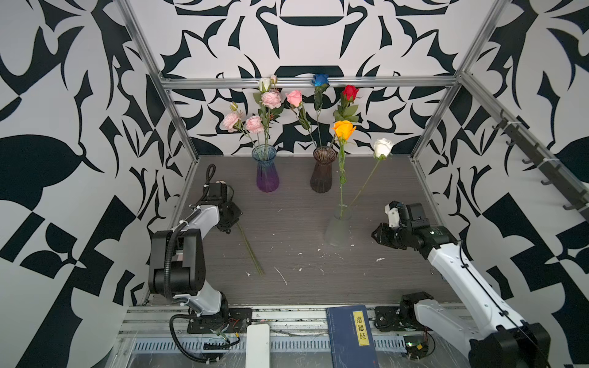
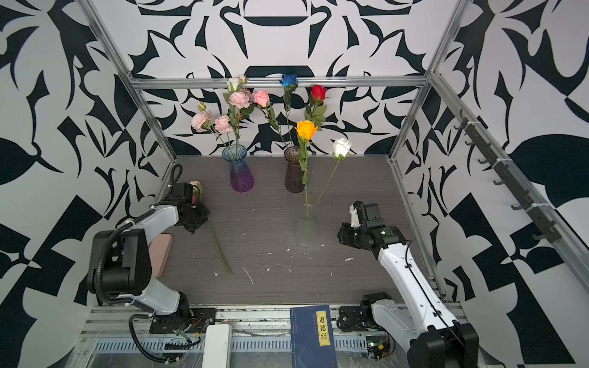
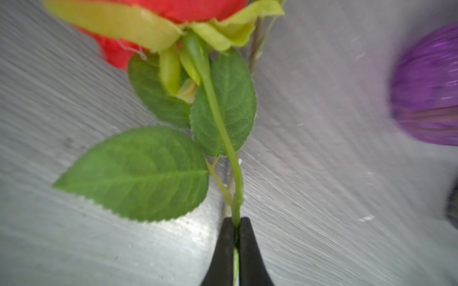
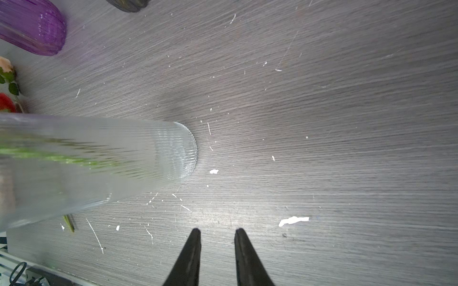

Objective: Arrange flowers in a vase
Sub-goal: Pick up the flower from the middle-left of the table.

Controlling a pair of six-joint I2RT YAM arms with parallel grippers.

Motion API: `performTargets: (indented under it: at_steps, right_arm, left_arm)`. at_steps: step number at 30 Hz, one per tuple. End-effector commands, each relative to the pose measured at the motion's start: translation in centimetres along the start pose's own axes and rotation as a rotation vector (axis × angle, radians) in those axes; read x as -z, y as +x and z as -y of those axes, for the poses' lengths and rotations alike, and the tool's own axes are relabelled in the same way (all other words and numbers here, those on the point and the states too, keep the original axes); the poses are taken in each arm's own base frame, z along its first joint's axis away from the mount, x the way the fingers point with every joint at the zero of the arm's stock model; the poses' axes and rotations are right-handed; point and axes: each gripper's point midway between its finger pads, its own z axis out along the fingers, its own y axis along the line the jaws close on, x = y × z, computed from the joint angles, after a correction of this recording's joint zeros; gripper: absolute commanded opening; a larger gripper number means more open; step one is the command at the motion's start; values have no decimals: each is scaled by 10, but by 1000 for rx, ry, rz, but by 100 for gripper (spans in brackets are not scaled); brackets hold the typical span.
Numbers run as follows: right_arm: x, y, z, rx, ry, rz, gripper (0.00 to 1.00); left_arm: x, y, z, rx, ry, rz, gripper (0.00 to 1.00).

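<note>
**Jaws state and arm pose: left side grips a rose stem**

Left jaws are clenched on the green stem (image 3: 218,118) of a red rose (image 3: 173,10), just below its leaves, as the left wrist view shows. Left arm (image 1: 178,251) is folded with the elbow raised. Its wrist is turned down over the left rear of the tabletop (image 1: 302,280), close to the left edge. Two thin stems (image 1: 250,251) run from under the wrist along the tabletop toward the front edge.

Right jaws stand parted with nothing between them, low over the tabletop. Right arm (image 1: 455,270) reaches rearward from the front right corner. Its wrist is bent toward the clear vase (image 1: 338,229), near it but apart. That vase holds an orange rose (image 1: 344,129) and a white rose (image 1: 382,148).

Blue-purple vase (image 1: 267,169) and brown vase (image 1: 323,170) stand side by side near the rear edge, each with flowers. Open tabletop lies between the left wrist and the clear vase, and in front of both
</note>
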Motion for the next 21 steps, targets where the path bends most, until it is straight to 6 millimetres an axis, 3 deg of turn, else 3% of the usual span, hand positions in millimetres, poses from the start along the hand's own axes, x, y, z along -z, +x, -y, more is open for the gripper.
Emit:
performTargets:
  at_steps: [1,7,11,18,21]
  right_arm:
    - [3,-4,-2,1,-6,17,28]
    - [3,-4,-2,1,-5,17,28]
    - [4,-4,-3,2,-7,21,28]
    - [3,-4,-3,1,-7,17,28]
    - [3,-5,-3,2,-7,18,28]
  left_arm:
    - [26,-14,8,-2,17,53,0]
    - [56,-24,22,-9,69,109,0]
    - [89,-35,35,14,142,187,0]
    - [209,-68,69,64,401,521,0]
    - [259,-74,96,49,522,575,0]
